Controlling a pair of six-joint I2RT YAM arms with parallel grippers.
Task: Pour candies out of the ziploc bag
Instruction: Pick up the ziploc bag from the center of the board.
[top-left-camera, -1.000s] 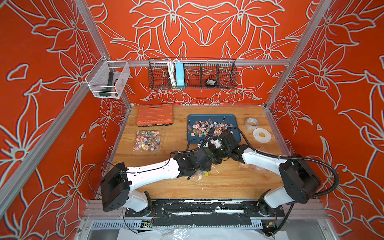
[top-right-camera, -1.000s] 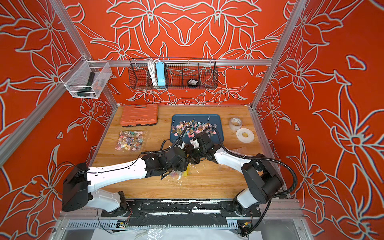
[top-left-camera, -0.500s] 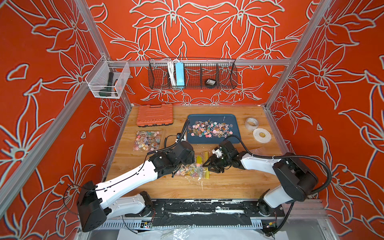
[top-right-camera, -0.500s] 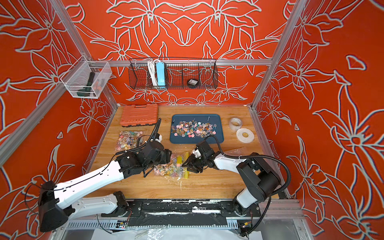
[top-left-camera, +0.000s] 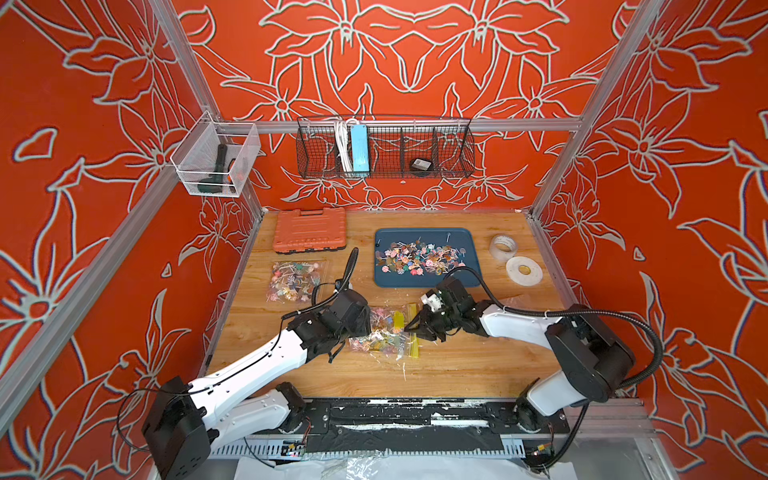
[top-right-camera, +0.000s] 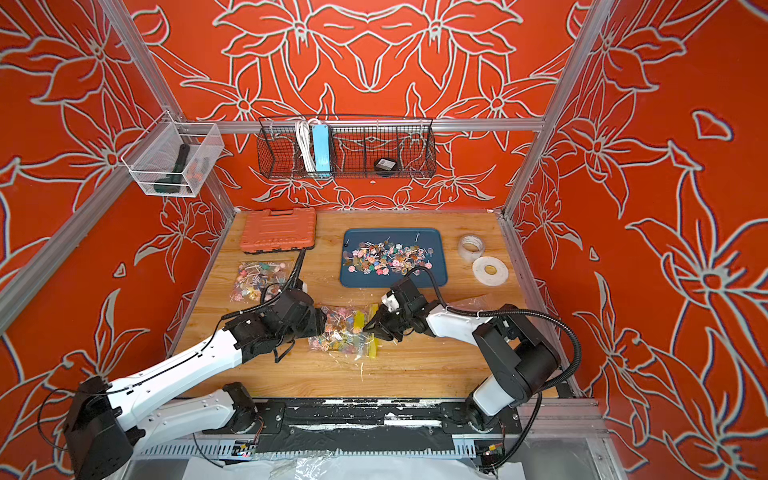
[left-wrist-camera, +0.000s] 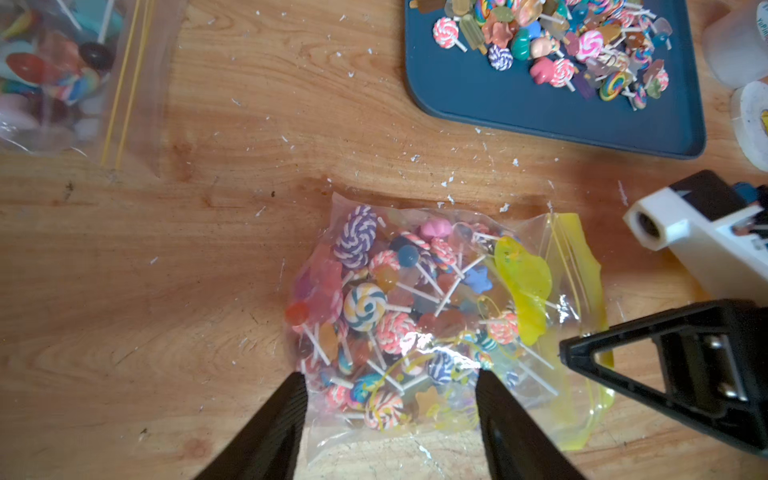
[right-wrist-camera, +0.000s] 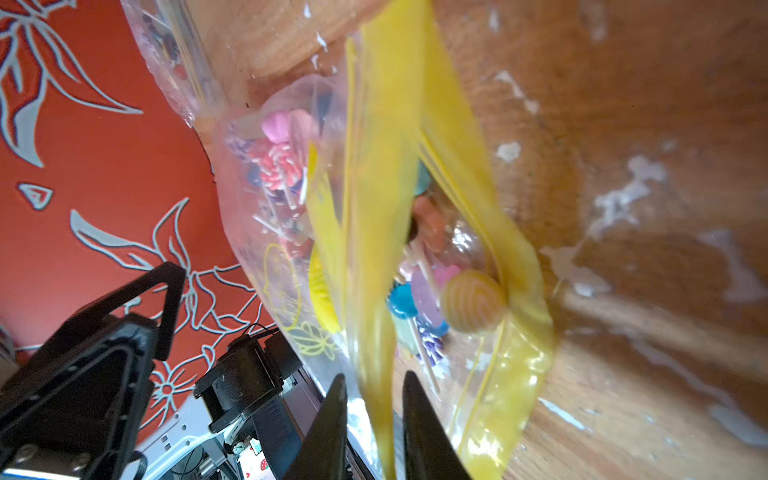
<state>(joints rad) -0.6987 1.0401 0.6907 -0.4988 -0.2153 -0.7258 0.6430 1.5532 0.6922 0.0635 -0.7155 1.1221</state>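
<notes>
Wood surface (top-left-camera: 457, 365) | ziploc bag (top-left-camera: 384, 332) flat, 6 o'clock of tray (top-left-camera: 469, 278), candies (left-wrist-camera: 365, 307) inside | left claw (left-wrist-camera: 390, 374) apart at 9 o'clock end | right claw (right-wrist-camera: 374, 376) nearly together round zip edge, clamp unclear | step: grasping; next: likely lift, upend

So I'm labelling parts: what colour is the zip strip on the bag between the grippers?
Yellow; the zip strip shows best in the right wrist view.

Orange case (top-left-camera: 309, 230), clear tape roll (top-left-camera: 503, 247), wire basket (top-left-camera: 453, 154)

The ziploc bag (top-left-camera: 384, 334) lies on the table (top-left-camera: 457, 365) between left hand (left-wrist-camera: 388, 376) and right hand (right-wrist-camera: 374, 378), before the tray (top-left-camera: 395, 280).
</notes>
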